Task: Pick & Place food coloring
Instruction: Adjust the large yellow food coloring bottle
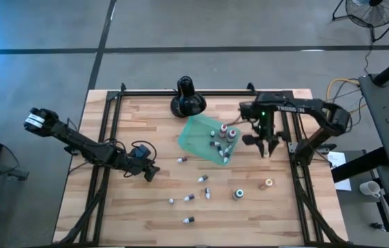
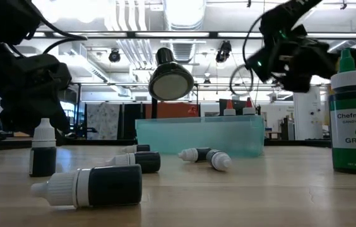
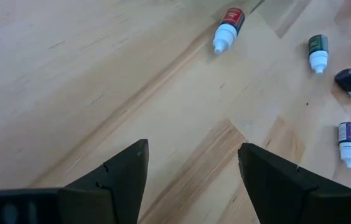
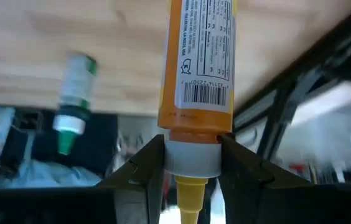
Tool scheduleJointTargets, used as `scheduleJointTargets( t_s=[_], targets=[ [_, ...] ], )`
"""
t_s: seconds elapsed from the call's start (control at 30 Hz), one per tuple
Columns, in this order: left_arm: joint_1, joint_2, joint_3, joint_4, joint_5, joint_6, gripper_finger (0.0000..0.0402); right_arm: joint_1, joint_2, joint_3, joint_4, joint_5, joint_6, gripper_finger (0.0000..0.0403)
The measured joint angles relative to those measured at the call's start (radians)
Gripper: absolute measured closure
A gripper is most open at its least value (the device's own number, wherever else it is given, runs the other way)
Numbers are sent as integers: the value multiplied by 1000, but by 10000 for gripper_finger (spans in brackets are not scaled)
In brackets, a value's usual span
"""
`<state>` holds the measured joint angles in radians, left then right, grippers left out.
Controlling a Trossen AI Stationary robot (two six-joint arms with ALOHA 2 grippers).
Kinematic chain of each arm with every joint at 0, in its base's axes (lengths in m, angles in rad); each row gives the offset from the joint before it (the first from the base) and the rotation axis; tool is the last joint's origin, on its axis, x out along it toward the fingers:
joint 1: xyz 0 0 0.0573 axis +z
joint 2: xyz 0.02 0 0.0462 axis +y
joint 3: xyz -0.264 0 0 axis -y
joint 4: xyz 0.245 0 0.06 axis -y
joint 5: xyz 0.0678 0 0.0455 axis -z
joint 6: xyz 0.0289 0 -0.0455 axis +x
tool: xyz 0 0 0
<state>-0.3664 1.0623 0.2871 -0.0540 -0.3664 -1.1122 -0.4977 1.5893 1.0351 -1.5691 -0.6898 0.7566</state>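
Several small food coloring bottles lie on their sides on the wooden table [image 1: 146,227], among them a red one [image 3: 228,28] and dark ones [image 3: 317,51] [image 3: 350,142]. Others rest in the teal tray [image 1: 196,138]. A green bottle [image 2: 355,120] stands upright near the right. My right gripper [image 1: 267,148] hangs right of the tray, shut on an orange bottle [image 4: 197,62]. My left gripper [image 3: 191,171] is open over bare wood at the table's left middle [image 1: 150,170], left of the loose bottles. My right gripper pinches the orange bottle's white cap [image 4: 191,155] between its two fingers, one finger on each side. The yellow dropper tip [image 4: 189,193] points back toward the wrist, and the body runs on past the fingertips. The bottle's far end lies outside the frame.
A black round-based stand [image 1: 187,100] sits at the far edge behind the tray. Dark metal rails [image 1: 108,131] run along the table's left and right sides. Another orange bottle [image 1: 269,183] stands near the green one [image 1: 238,194]. Bare wood lies along the near left.
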Motion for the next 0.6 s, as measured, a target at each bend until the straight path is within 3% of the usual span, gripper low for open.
scheduleJointTargets(
  t_s=[0.3, 0.6],
  targets=[
    [0, 0, -15, 1, 2, -15, 179, 20, 8, -192, 8, -54, -39, 273],
    [0, 0, -15, 0, 2, -16, 179, 20, 7, -190, 25, -53, -86, 283]
  ],
)
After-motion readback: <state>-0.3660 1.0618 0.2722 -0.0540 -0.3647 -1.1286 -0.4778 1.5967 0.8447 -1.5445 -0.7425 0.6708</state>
